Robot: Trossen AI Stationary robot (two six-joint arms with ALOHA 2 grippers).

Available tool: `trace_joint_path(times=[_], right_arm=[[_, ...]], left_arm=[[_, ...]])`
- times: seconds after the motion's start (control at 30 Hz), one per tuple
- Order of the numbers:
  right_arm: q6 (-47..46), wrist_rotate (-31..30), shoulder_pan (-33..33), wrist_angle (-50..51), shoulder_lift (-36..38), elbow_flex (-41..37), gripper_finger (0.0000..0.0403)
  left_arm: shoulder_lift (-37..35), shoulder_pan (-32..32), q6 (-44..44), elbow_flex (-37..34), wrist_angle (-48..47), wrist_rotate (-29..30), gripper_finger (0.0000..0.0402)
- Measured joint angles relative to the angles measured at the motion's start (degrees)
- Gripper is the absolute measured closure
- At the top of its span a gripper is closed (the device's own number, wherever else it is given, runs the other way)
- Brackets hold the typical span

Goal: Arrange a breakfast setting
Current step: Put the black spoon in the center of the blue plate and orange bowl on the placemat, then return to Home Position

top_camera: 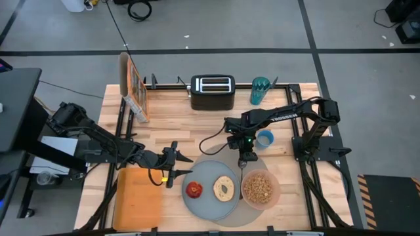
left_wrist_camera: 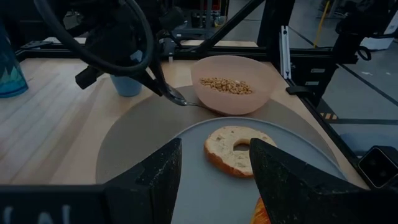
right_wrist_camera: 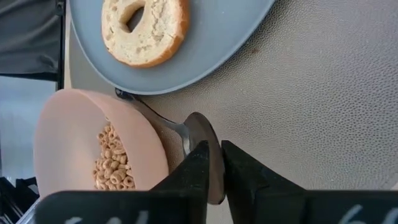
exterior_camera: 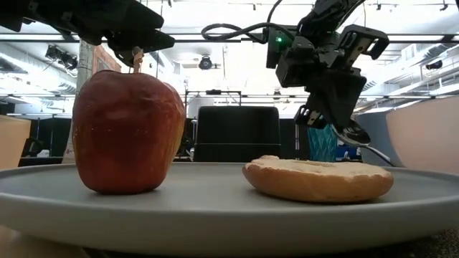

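Note:
On the round grey mat [top_camera: 211, 161] stands the grey-blue plate [top_camera: 209, 177] with a red apple [top_camera: 194, 190] and a bagel [top_camera: 224, 189] lying on it. The pink bowl [top_camera: 278, 190], holding brown cereal [top_camera: 258, 187], stands on the mat at the plate's right. My right gripper [right_wrist_camera: 214, 149] hangs over the mat just beyond the gap between plate and bowl, shut on the metal spoon [right_wrist_camera: 186, 127]. My left gripper [top_camera: 176, 168] waits open at the plate's left edge, pointing level across the plate, with nothing between its fingers. My right gripper pinches the spoon's bowl end [right_wrist_camera: 199, 135] between its two fingers. It comes from above, slanting down. The spoon's handle [right_wrist_camera: 149, 112] runs away from the fingers, slanting down into the gap between plate and pink bowl, where its end lies low by the mat.
A black toaster [top_camera: 212, 92] and a teal glass [top_camera: 260, 90] stand at the far edge, and a small blue cup [top_camera: 264, 138] stands just beyond the mat. A cereal box [top_camera: 133, 85] stands far left. A flat orange tray [top_camera: 138, 196] lies near left.

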State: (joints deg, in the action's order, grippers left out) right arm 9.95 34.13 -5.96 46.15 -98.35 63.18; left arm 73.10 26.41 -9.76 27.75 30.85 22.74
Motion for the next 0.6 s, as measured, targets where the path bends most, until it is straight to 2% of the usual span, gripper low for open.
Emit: trace_joint_path(times=[0.27,0.43,0.6], right_arm=[[-2.92,-3.2,-0.02,2.08,0.0,1.82,0.0297],[-2.99,-6.16,-0.04,10.54,0.04,7.57,0.0273],[-4.2,-9.13,0.16,16.6,0.2,13.06,0.0267]], left_arm=[[0.0,0.0,0.0,0.0,0.0,0.0,0.0205],[0.0,0.0,0.17,0.0,0.06,-0.02,0.0205],[0.0,0.61,2.75,0.02,1.03,0.26,0.0205]])
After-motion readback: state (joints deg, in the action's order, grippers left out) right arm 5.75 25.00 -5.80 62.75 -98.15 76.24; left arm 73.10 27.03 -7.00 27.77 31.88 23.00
